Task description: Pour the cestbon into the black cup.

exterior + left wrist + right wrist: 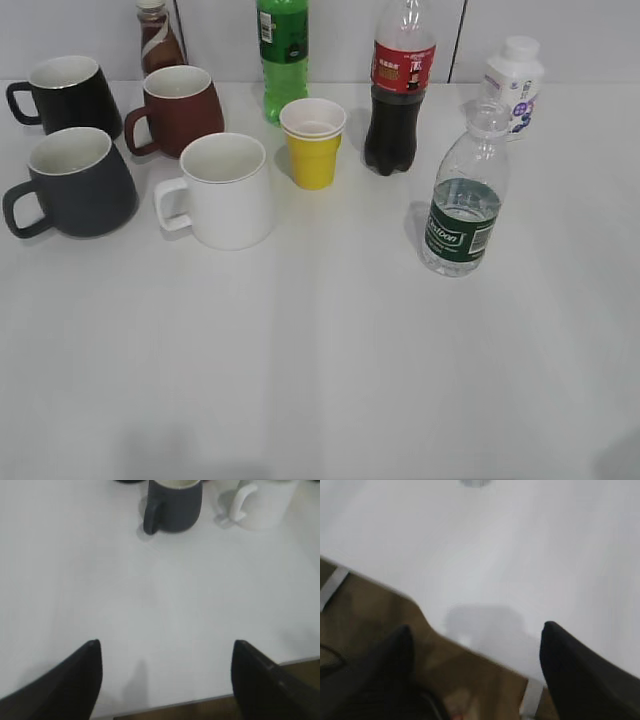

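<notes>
The cestbon bottle (pixel 463 205), clear with a dark green label and no cap, stands upright on the right of the white table. The black cup (pixel 80 183), a large charcoal-grey mug with a white inside, stands at the left, handle to the left; it also shows at the top of the left wrist view (pixel 174 506). My left gripper (pixel 165 647) is open and empty above the table's front edge, well short of the cup. My right gripper (pixel 475 630) is open and empty over the table's front corner. Neither gripper shows in the exterior view.
A white mug (pixel 224 190), a reddish-brown mug (pixel 178 108), a glossy black mug (pixel 70 95), a yellow cup (pixel 313 143), a cola bottle (pixel 400 95), a green soda bottle (pixel 283 55), a white bottle (pixel 513 82) and a brown bottle (pixel 157 37) stand toward the back.
</notes>
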You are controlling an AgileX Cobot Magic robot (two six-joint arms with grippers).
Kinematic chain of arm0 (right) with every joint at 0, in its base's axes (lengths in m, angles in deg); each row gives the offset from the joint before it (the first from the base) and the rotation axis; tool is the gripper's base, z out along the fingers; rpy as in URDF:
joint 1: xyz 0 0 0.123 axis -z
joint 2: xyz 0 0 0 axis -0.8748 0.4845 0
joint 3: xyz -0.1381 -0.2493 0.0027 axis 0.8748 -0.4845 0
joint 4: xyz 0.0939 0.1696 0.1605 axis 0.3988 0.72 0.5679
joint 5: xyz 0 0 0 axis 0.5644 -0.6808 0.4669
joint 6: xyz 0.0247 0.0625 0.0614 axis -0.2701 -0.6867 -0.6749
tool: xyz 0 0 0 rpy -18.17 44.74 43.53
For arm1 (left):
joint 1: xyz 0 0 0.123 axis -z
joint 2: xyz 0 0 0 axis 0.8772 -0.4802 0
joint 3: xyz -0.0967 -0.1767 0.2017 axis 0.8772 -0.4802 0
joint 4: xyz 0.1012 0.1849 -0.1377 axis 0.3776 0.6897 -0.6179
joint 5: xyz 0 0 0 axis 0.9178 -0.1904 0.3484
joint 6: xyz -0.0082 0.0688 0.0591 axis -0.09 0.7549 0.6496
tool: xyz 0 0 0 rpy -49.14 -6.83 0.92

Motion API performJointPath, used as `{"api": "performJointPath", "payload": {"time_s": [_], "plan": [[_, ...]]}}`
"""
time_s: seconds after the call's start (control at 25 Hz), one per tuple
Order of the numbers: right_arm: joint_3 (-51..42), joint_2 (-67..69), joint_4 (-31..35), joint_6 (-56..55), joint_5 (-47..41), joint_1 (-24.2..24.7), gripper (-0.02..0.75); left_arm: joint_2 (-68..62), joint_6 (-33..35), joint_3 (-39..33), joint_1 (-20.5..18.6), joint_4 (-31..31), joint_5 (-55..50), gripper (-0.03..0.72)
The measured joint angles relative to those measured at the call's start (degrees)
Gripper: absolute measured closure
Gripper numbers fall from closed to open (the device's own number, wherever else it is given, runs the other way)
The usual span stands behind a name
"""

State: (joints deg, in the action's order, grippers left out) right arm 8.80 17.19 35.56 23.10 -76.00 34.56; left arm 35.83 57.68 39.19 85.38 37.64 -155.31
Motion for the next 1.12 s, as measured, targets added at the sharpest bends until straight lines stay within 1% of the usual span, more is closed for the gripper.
{"api": "performJointPath", "payload": {"time_s": [0.08, 0.16, 0.28, 0.52, 0.56, 0.6, 0.64, 0.72, 0.76, 0.8, 0.84, 0.92, 1.12], "plan": [[-0.68, -2.55, -0.55, -0.19, 2.20, 0.00, 0.149, 1.75, 0.13, -0.13, 0.00, 0.05, -0.09, 0.097], [-2.02, -3.69, -1.00, -0.57, 4.94, 0.00, 0.149, 1.42, 0.25, -0.81, 0.00, -0.78, 2.23, 0.104], [-2.23, -3.83, -1.58, -1.32, 5.88, 0.00, 0.149, 1.11, 0.38, -2.39, 0.00, -2.82, 7.22, 0.118], [-2.23, -4.06, -1.81, -1.32, 6.43, 0.19, 0.149, 1.55, 0.51, -2.80, -0.48, -3.84, 8.58, 0.144], [-2.23, -4.51, -1.81, -1.32, 6.52, 0.92, 0.149, 1.67, 0.56, -2.80, -1.86, -3.89, 8.58, 0.149], [-2.24, -5.46, -1.81, -1.32, 6.53, 2.63, 0.149, 1.81, 0.56, -2.80, -3.90, -3.89, 8.58, 0.154], [-2.24, -6.97, -1.81, -1.32, 6.53, 4.77, 0.149, 1.80, 0.56, -2.80, -7.19, -3.89, 8.58, 0.160], [-2.24, -9.66, -1.81, -1.32, 6.49, 11.33, 0.149, 1.80, 0.56, -2.81, -14.92, -3.89, 8.52, 0.168], [-2.18, -10.24, -1.91, -1.32, 6.56, 14.14, 0.149, 1.80, 0.56, -2.81, -18.07, -4.03, 8.70, 0.172], [-2.18, -10.47, -1.88, -1.32, 6.62, 16.86, 0.149, 1.80, 0.56, -2.81, -20.98, -4.04, 8.65, 0.174], [-2.18, -10.46, -1.78, -1.32, 6.67, 18.91, 0.149, 1.80, 0.56, -2.81, -22.57, -3.99, 8.55, 0.177], [-2.23, -10.46, -1.00, -1.32, 6.68, 20.23, 0.149, 1.80, 0.56, -2.81, -23.01, -4.05, 8.54, 0.184], [-2.23, -10.46, -0.58, -1.32, 6.68, 20.28, 0.149, 1.80, 0.56, -2.81, -22.17, -4.05, 8.54, 0.195]]}}
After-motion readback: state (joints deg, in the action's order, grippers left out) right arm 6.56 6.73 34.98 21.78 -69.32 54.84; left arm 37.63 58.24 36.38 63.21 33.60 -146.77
